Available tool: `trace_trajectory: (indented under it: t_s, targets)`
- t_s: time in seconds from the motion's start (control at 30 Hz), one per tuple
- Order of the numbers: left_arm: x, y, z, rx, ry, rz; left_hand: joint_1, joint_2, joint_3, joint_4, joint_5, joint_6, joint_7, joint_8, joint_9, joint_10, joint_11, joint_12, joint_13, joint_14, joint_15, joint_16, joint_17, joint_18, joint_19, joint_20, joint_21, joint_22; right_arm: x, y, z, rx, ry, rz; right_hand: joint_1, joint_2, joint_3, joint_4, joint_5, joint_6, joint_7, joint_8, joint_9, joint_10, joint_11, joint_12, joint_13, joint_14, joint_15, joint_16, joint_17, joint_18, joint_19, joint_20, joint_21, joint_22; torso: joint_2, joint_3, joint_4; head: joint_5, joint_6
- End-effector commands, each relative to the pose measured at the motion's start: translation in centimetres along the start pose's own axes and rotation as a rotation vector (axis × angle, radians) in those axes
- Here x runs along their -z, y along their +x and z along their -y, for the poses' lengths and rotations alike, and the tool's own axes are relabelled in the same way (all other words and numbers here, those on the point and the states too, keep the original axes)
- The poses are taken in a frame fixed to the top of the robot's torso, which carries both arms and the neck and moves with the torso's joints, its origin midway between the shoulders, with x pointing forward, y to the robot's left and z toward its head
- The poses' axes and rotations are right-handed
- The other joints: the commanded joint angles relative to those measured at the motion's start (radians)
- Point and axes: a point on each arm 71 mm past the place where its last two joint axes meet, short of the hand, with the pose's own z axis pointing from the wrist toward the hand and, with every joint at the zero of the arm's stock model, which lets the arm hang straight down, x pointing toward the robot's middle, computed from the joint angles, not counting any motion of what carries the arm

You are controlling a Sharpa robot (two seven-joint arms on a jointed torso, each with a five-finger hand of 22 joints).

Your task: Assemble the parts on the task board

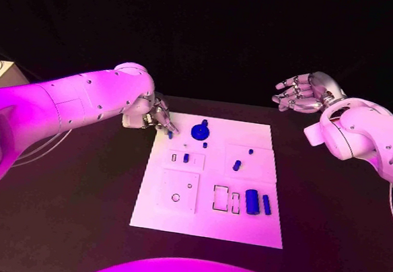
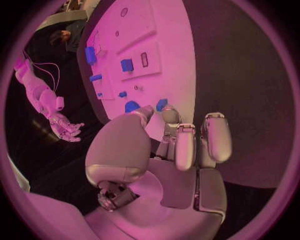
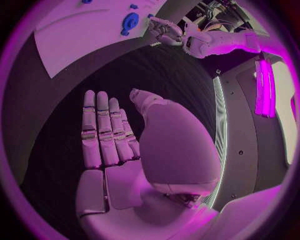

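- Black table [image 1: 67,227] under us, with the white task board [image 1: 243,232] lying at its middle.
- Blue parts [image 1: 251,202] sit scattered across the board.
- Our left hand [image 1: 152,115] hovers over a small blue piece [image 1: 170,133] at the board's far left corner.
- Our right hand [image 1: 302,92] hovers apart, empty, fingers spread.
- We judge we should close the fingers on the piece first.

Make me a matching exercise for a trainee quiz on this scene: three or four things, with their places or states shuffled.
Things:
1. left hand
2. right hand
3. round blue part
4. two blue bars

Places or states:
A. lying side by side near the task board's right edge
B. raised off the board, holding nothing
C. at the board's far left corner
D. near the board's far edge

Pairs: 1-C, 2-B, 3-D, 4-A
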Motion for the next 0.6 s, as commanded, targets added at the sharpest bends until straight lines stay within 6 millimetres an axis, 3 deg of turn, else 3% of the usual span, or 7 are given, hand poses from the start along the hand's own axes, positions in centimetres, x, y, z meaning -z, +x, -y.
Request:
trace_trajectory:
  t_s: [0.03,0.23,0.37,0.43,0.6]
  targets:
    - [0.0,0.27,0.19,-0.009,0.014,-0.03,0.011,-0.001,0.008,0.002,0.001,0.001,-0.006,-0.007,-0.002,0.003,-0.004,0.006,-0.001,0.079,-0.005,0.005,0.17,0.0,0.007,0.002,0.004,0.0,-0.01,-0.04,-0.04,-0.002,-0.005,0.003,-0.009,0.004,0.003,-0.003,0.001,0.01,0.029,-0.004,-0.002,0.006,0.0,-0.006,-0.001,0.007,0.002,-0.006,-0.001,0.012,0.003,0.002,-0.001,-0.001,0.0,-0.0004,0.0003,-0.001,-0.003]
    - [0.03,0.25,0.08,-0.002,0.013,-0.029,0.05,0.013,0.051,-0.007,0.0,0.011,-0.011,-0.02,-0.009,0.006,-0.008,0.008,0.001,0.079,-0.009,0.006,0.172,0.0,0.008,0.0,0.006,0.005,-0.01,-0.05,-0.02,-0.002,-0.004,0.002,-0.011,0.005,0.003,-0.003,0.003,0.011,0.03,-0.005,-0.002,0.007,0.001,-0.008,-0.003,0.008,0.002,-0.008,-0.002,0.012,0.003,0.002,-0.001,-0.003,0.0,-0.0007,0.0009,0.001,-0.003]
    - [0.1,0.24,-0.11,0.019,0.018,-0.028,0.082,0.017,0.116,-0.024,0.001,0.017,-0.013,-0.029,-0.011,0.008,-0.011,0.007,0.0,0.079,-0.012,0.006,0.171,-0.001,0.008,-0.003,0.007,0.007,-0.03,-0.12,0.03,-0.001,-0.004,0.003,-0.011,0.005,0.003,-0.003,0.003,0.011,0.03,-0.005,-0.002,0.007,0.001,-0.008,-0.003,0.008,0.002,-0.008,-0.002,0.012,0.003,0.002,-0.001,-0.003,0.001,-0.0008,0.0006,0.0,-0.004]
    - [0.14,0.22,-0.21,0.034,0.021,-0.027,0.095,0.014,0.172,-0.042,0.002,0.015,-0.013,-0.031,-0.008,0.007,-0.011,0.004,-0.003,0.079,-0.013,0.005,0.171,-0.001,0.008,-0.004,0.007,0.008,-0.03,-0.18,0.08,-0.001,-0.003,0.005,-0.011,0.006,0.005,-0.004,0.005,0.011,0.03,-0.005,-0.002,0.008,0.001,-0.009,-0.005,0.008,0.002,-0.01,-0.003,0.012,0.003,0.002,-0.001,-0.006,0.001,-0.0013,0.0006,0.001,-0.004]
    - [0.23,0.19,-0.41,0.066,0.029,-0.027,0.058,-0.018,0.359,-0.109,0.001,0.009,-0.01,-0.012,0.026,0.014,-0.009,0.002,-0.007,0.079,-0.011,0.005,0.171,-0.001,0.01,-0.004,0.009,0.014,-0.04,-0.25,0.14,0.0,-0.002,0.006,-0.011,0.006,0.005,-0.004,0.005,0.011,0.03,-0.005,-0.002,0.008,0.001,-0.009,-0.005,0.008,0.002,-0.01,-0.003,0.012,0.003,0.002,-0.001,-0.006,0.0,-0.0011,0.0003,0.001,-0.007]
